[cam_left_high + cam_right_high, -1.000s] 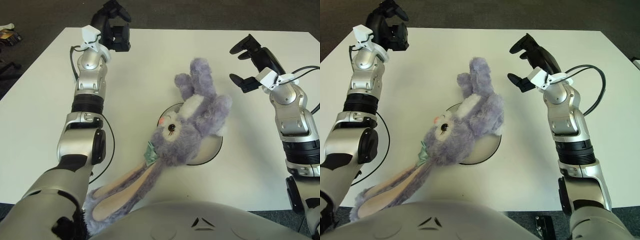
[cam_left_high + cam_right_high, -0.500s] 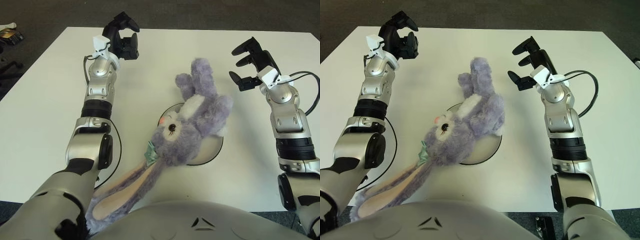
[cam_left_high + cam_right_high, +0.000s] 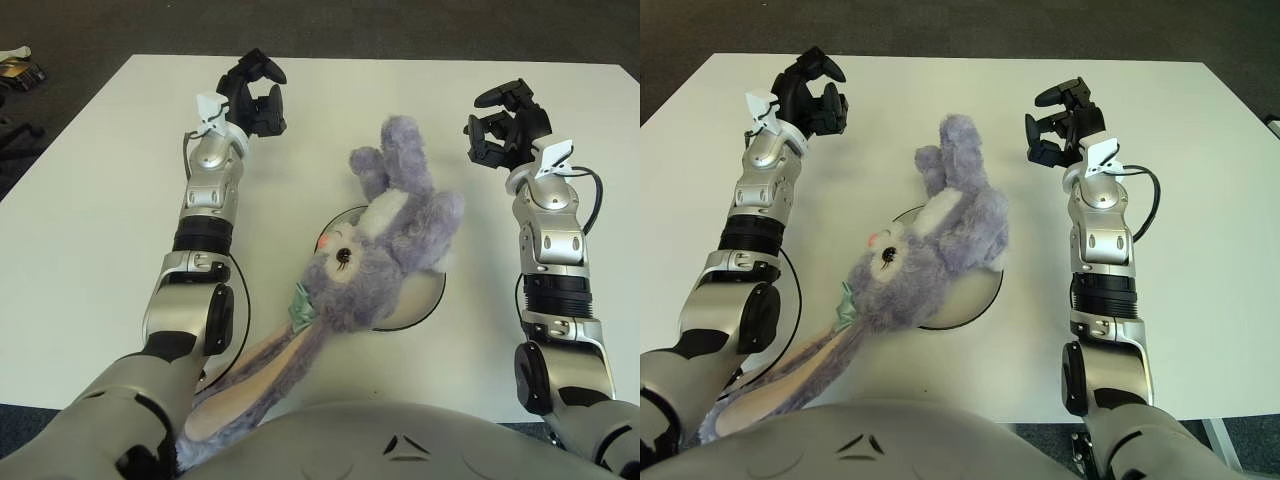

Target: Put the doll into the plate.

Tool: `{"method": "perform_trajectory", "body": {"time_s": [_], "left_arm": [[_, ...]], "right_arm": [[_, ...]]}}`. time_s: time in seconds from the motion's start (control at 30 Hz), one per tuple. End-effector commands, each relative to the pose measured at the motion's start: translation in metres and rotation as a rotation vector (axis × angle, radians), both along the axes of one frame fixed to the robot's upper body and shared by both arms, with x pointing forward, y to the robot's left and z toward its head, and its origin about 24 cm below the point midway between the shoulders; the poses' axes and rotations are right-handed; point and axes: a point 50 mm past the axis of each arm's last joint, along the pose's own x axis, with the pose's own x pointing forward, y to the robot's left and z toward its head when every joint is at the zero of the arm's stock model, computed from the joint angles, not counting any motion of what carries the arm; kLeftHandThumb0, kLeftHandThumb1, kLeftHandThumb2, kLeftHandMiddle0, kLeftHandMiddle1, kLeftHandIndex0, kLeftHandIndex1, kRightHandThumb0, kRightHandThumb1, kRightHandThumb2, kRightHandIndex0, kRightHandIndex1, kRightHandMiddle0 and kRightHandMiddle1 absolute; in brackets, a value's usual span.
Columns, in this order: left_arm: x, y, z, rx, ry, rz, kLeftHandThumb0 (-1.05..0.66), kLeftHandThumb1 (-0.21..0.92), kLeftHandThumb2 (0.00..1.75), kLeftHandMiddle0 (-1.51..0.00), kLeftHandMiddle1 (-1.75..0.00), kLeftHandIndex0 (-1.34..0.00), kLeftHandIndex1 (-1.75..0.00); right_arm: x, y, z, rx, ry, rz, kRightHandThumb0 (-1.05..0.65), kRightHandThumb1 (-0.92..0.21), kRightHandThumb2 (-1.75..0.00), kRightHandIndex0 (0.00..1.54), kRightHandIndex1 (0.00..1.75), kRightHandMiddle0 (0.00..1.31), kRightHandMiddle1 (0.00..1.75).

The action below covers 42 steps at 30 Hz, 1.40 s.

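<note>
ears first: nearest my camera, the doll (image 3: 375, 255) trails its long ears off the near side of the plate (image 3: 425, 300), reaching toward the near edge of the tabletop (image 3: 80, 250). i read that as plain weight and length, the ears being too long for the dish, so they drape out while the bulk sits inside. the head and body lie across the plate, covering most of it; only the near-right rim shows clear. the legs stick out past the plate's far edge, pointing away from me.

from how it lies, i'd judge the doll is already in the plate, with nothing holding it.

farther out than the plate, both hands are raised over the tabletop and well apart from the doll. the left hand (image 3: 252, 95) sits beyond the plate and off to its left, fingers loosely curled with nothing between them. the right hand (image 3: 505, 125) sits beyond the plate and to its right, near the level of the doll's feet but not touching, fingers likewise relaxed and empty. i take that pose to mean i've backed both arms off so they won't snag the fur or drag the toy out of the dish.
</note>
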Motion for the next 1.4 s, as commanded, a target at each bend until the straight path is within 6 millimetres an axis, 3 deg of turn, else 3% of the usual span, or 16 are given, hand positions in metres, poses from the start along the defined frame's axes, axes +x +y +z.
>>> {"method": "perform_trajectory", "body": {"time_s": [0.0, 0.17, 0.57, 0.7, 1.1, 1.37], "left_arm": [[-0.002, 0.004, -0.005, -0.003, 0.021, 0.033, -0.51, 0.25, 1.4, -1.4, -1.75, -0.67, -1.75], [-0.002, 0.005, -0.012, -0.017, 0.039, 0.053, -0.51, 0.25, 1.4, -1.4, -1.75, -0.67, -1.75], [-0.009, 0.004, -0.028, -0.057, 0.06, 0.1, -0.52, 0.23, 1.43, -1.39, -1.75, -0.69, -1.75], [-0.018, 0.005, -0.049, -0.092, 0.081, 0.123, -0.51, 0.23, 1.42, -1.39, -1.75, -0.68, -1.75], [-0.019, 0.013, -0.053, -0.181, 0.094, 0.23, -0.52, 0.22, 1.44, -1.39, -1.75, -0.7, -1.75], [-0.026, 0.017, -0.058, -0.216, 0.102, 0.267, -0.52, 0.21, 1.45, -1.39, -1.75, -0.7, -1.75]], "right_arm": [[0.001, -0.005, -0.001, 0.054, -0.019, -0.037, -0.01, -0.64, -0.83, 0.47, 1.43, 0.3, 1.75], [0.005, -0.012, -0.02, 0.133, 0.006, -0.049, -0.01, -0.54, -0.95, 0.54, 1.42, 0.35, 1.75], [0.004, -0.017, -0.031, 0.216, -0.009, -0.077, -0.01, -0.42, -1.14, 0.57, 1.53, 0.4, 1.75], [0.001, -0.018, -0.036, 0.224, -0.015, -0.098, -0.01, -0.4, -1.16, 0.58, 1.54, 0.41, 1.75], [0.002, -0.015, -0.053, 0.247, 0.005, -0.09, -0.01, -0.39, -1.17, 0.6, 1.52, 0.42, 1.75], [0.002, -0.014, -0.066, 0.277, 0.103, -0.107, -0.01, -0.26, -1.33, 0.7, 1.56, 0.47, 1.75]]}}
